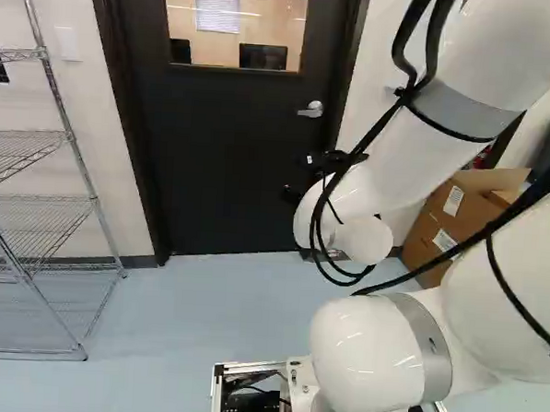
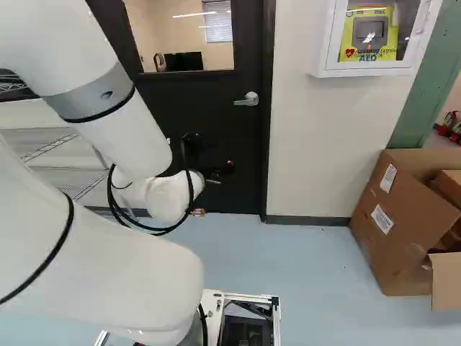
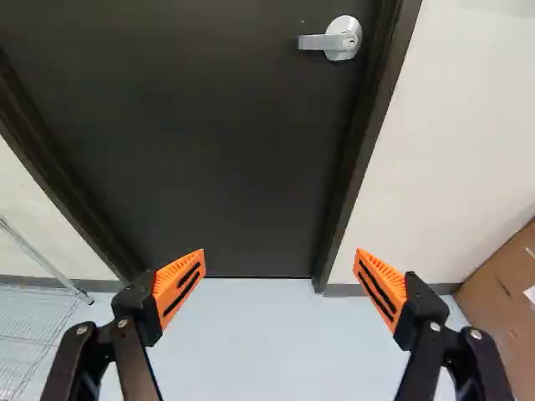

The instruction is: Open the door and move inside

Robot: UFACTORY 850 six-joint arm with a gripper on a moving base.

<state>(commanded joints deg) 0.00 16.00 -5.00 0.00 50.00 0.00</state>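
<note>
Left base view gave us the big one straight away: the dark door, shut in its frame, dead ahead of us, with a window in its upper part. Our white arm reached out towards it, well, we judged, into the opening step and no further: the approach, with the latch not worked and the way inside barred. Off to one side stood the wire shelf, to the other the cardboard box, both apart from the door. Down a size, and there was our gripper, jaws spread wide, orange pads far from each other, nothing at all between them! And smallest, the prize: the lever handle, lying level on the door's edge nearer the box, beyond the gripper and, by our reading, higher than it. So the next move called for a lift and a shift towards that edge, then a grip or a hook on the lever, then a turn downwards. Careful there, we thought: fingers so wide could have clipped the frame close beside it. Push or pull after that? We could not tell which way it swung.
</note>
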